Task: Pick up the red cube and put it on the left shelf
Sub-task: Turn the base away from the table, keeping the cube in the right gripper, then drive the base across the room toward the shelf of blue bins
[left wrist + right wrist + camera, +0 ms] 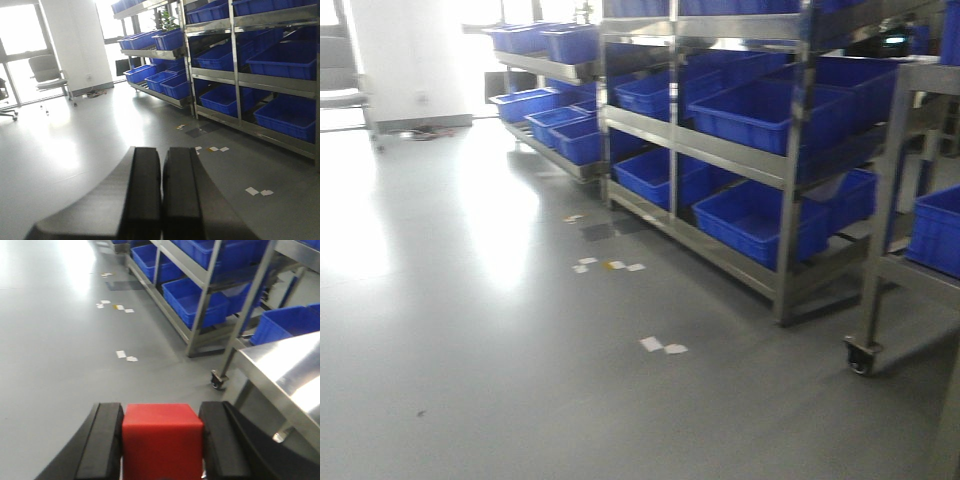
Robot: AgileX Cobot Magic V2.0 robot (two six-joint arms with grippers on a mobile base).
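The red cube (162,437) sits squarely between the black fingers of my right gripper (162,412), which is shut on it and holds it above the grey floor. My left gripper (161,155) is shut with nothing between its pads, also above the floor. The left shelf (720,148), a multi-tier steel rack loaded with blue bins, stands ahead and to the right. It fills the right side of the left wrist view (260,80) and runs along the top of the right wrist view (200,315). Neither gripper shows in the front view.
A flat-topped steel table (280,370) on caster wheels (217,380) stands close to the right of the held cube. A second rack with blue bins (545,70) stands farther back. Paper scraps (660,346) lie on the floor. An office chair (47,75) is far left.
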